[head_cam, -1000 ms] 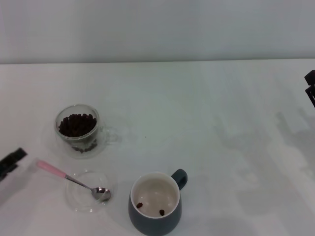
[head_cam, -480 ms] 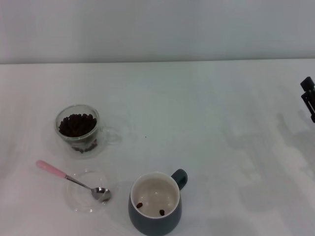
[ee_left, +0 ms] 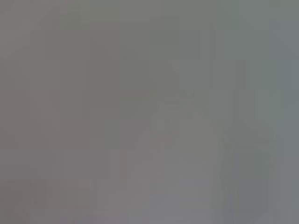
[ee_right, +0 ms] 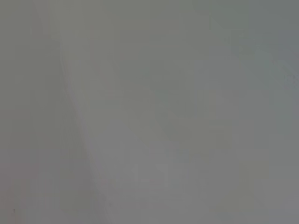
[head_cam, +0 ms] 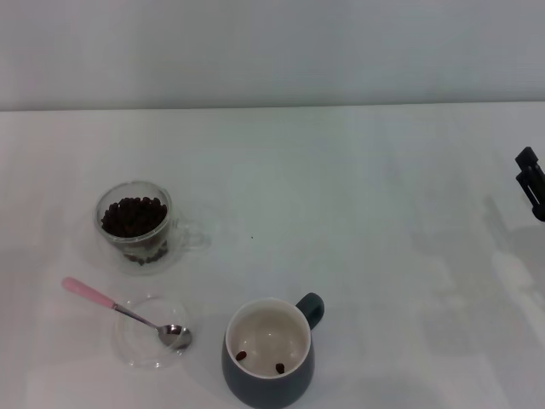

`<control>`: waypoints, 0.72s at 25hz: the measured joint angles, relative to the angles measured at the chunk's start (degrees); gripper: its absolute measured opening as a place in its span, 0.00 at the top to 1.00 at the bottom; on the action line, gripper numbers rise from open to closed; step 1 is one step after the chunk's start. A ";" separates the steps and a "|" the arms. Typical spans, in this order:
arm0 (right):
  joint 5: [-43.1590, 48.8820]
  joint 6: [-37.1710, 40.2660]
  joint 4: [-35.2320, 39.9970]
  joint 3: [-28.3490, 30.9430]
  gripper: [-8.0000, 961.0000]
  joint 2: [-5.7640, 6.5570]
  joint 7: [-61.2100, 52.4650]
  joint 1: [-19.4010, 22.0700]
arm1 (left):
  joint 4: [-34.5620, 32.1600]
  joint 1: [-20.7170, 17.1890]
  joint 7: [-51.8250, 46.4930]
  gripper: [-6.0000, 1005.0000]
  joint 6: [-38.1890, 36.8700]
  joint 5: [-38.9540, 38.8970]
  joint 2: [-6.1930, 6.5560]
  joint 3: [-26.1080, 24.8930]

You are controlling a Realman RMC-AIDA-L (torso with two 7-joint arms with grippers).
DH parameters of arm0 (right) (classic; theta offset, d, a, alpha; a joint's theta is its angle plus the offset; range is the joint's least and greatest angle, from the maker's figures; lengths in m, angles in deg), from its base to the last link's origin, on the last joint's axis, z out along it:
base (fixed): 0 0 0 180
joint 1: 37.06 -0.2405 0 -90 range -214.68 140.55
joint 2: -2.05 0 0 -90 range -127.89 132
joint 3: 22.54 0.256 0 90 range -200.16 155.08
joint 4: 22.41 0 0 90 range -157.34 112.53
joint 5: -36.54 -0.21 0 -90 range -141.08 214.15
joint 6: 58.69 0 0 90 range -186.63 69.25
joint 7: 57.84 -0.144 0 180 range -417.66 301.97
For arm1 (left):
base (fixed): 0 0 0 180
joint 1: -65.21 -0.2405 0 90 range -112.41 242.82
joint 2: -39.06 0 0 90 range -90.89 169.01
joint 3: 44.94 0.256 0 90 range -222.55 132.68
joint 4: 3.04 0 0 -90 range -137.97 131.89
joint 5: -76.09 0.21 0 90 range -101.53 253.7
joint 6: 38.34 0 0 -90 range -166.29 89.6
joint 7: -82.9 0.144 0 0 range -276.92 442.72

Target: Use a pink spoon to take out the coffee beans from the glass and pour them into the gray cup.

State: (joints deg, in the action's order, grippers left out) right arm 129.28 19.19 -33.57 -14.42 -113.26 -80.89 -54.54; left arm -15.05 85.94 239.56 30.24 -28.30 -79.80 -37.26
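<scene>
Right gripper (head_cam: 531, 181) cut off by head view's edge; both wrist views blurred blank.

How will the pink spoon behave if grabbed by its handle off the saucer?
Probably stiff and light: the pink spoon looks metal, with a slim handle. Its bowl rests on the clear saucer, so it may pivot or slide. The thin handle leaves little to grip.

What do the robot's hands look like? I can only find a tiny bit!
Only a small piece of the right gripper shows, at the head view's right edge: black, blocky and angular. No cables or markings show. The left gripper is out of sight.
</scene>
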 joint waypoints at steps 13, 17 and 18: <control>0.23 0.18 -2.64 -0.73 0.28 0.00 13.94 -0.08 | 6.32 1.62 2.17 0.11 1.01 -1.62 -0.27 -0.19; 0.08 1.34 -2.65 -0.68 0.28 0.00 13.86 -0.20 | 7.86 1.76 2.34 0.11 1.10 -4.99 -0.31 -0.23; 0.08 1.35 -2.66 -0.61 0.28 0.00 13.75 -0.24 | 8.13 1.79 2.34 0.11 1.15 -5.72 -0.32 -0.23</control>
State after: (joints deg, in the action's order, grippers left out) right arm 129.36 20.55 -36.23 -15.03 -113.26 -67.14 -54.78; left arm -6.92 87.73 241.90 31.39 -34.02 -80.12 -37.49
